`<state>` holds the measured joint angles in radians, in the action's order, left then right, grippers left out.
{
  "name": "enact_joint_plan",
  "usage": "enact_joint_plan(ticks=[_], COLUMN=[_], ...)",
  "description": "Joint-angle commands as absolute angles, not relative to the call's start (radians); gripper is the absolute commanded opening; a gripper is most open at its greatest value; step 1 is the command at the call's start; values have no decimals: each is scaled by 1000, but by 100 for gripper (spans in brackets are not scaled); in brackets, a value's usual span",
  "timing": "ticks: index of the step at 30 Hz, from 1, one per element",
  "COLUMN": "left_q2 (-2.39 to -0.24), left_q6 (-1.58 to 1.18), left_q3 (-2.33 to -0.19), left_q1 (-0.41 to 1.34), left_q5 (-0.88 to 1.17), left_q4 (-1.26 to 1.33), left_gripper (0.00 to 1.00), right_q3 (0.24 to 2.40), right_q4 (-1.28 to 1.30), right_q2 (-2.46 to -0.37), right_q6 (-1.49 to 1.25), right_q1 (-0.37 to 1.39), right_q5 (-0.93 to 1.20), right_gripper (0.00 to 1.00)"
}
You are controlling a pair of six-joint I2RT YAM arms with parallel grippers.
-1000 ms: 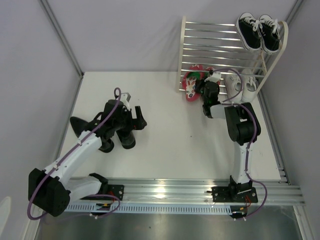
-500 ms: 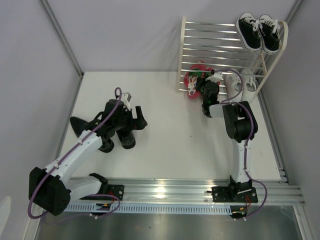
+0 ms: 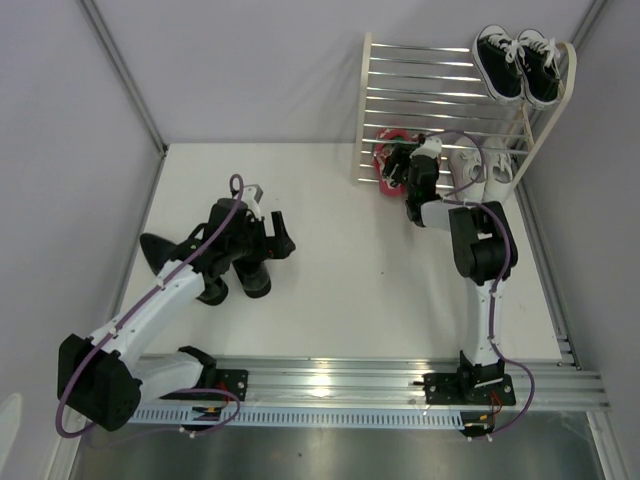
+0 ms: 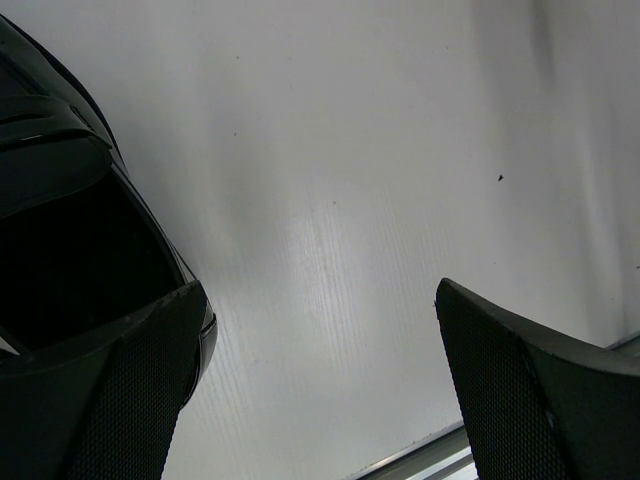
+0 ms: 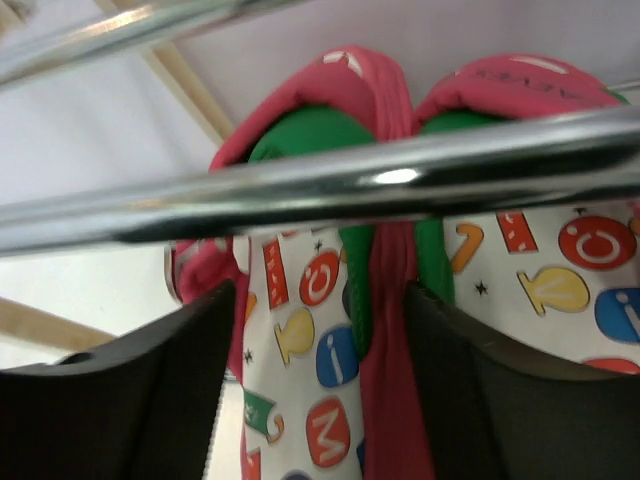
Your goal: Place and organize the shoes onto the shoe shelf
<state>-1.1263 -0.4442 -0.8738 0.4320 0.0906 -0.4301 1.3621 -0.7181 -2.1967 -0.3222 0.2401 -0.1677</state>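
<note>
The red flip-flops (image 5: 330, 300) are at the left end of the lower tier of the shoe shelf (image 3: 365, 110), toes pointing out, with one shiny metal bar (image 5: 300, 185) crossing in front of them in the right wrist view. Their uppers are white with coloured letters, the linings are green and the edges red. The right gripper (image 3: 404, 166) has its fingers partly open around one flip-flop, one finger on each side, and they are opening. The white sneakers (image 3: 480, 165) stand on the same tier, just beside it on the right. The black canvas sneakers (image 3: 518, 62) sit on the top tier at the right end. The glossy black dress shoes (image 3: 225, 275) lie on the table (image 3: 340, 260), well apart from the shelf. The left gripper (image 4: 318, 290) is wide open above them and holds nothing; one finger is just beside the opening of a shoe
</note>
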Motion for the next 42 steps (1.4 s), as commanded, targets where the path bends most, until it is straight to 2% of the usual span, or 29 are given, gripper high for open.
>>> enact_joint_plan(ticks=[1, 4, 10, 13, 17, 23, 34, 42], left_q2=[-1103, -1091, -1066, -1049, -1019, -953, -925, -911], left_q6=[-448, -451, -462, -468, -474, -486, -492, -489], left_q3=[-904, -897, -882, -876, -865, -830, -813, -812], left_q1=[439, 440, 446, 453, 459, 462, 463, 462], left_q5=[110, 114, 121, 121, 114, 77, 66, 60], left_q4=[-399, -399, -399, -400, -402, -416, -428, -433], left_gripper=[99, 99, 99, 99, 99, 99, 99, 99], right_q3=[1379, 1358, 1312, 1289, 1339, 1439, 1546, 1575], right_q4=[-576, -505, -382, -383, -342, -216, -89, -60], right_q2=[-2122, -2069, -1948, -1916, -1962, -2059, -2140, -2119], right_q6=[-281, -275, -273, -255, -242, -281, -299, -319], right_q1=[241, 241, 242, 242, 242, 253, 268, 270], right_q5=[-173, -184, -183, -149, -117, -150, -131, -129], right_gripper=[75, 84, 87, 80, 53, 45, 49, 52])
